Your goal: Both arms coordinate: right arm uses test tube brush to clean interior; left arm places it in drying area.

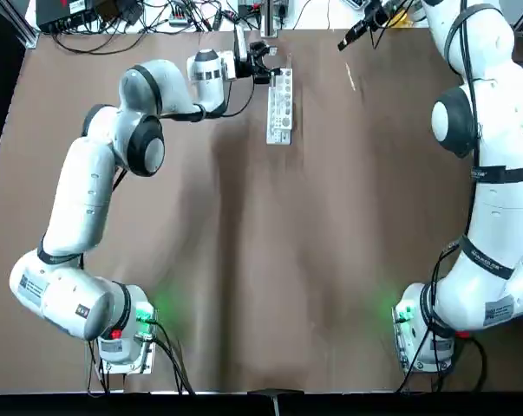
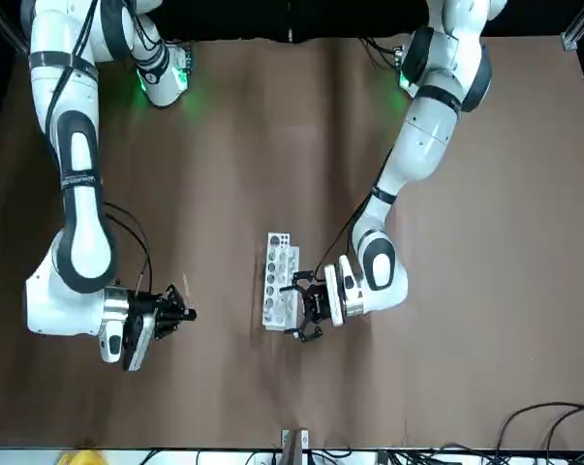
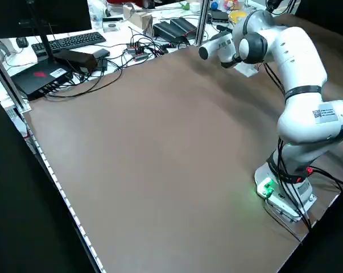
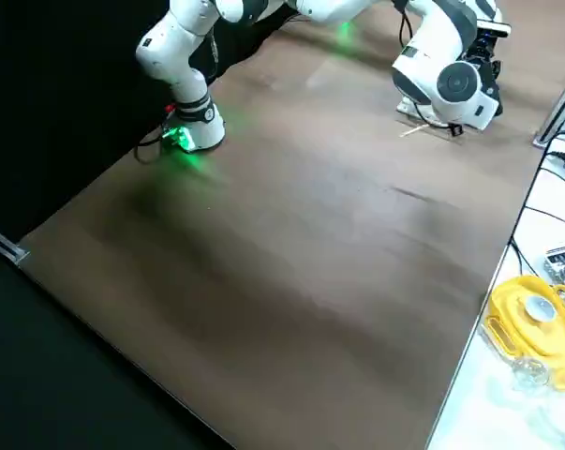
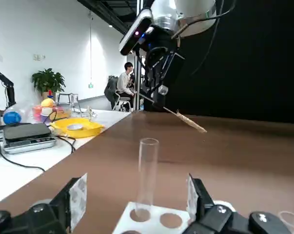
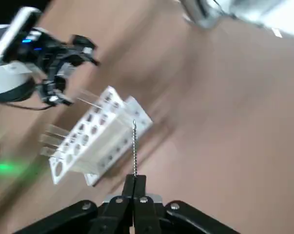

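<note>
Toward the near edge, the left arm [image 1: 75, 195] and right arm [image 1: 504, 199] rise from their bases, left and right. Farther out, near the centre, sits the drying area, a white rack [image 1: 279, 137]. At its far end the left gripper [image 5: 135, 197] has its fingers spread, with an upright test tube [image 5: 147, 170] in the rack between them. I judge this to be the release: back away evenly, letting neither pad drag the glass. Far right, the right gripper [image 6: 135, 177] pinches the test tube brush [image 6: 135, 151]; best hold it well apart from the rack. The left wrist view shows the tube's open mouth, which the top view doesn't make out.
</note>
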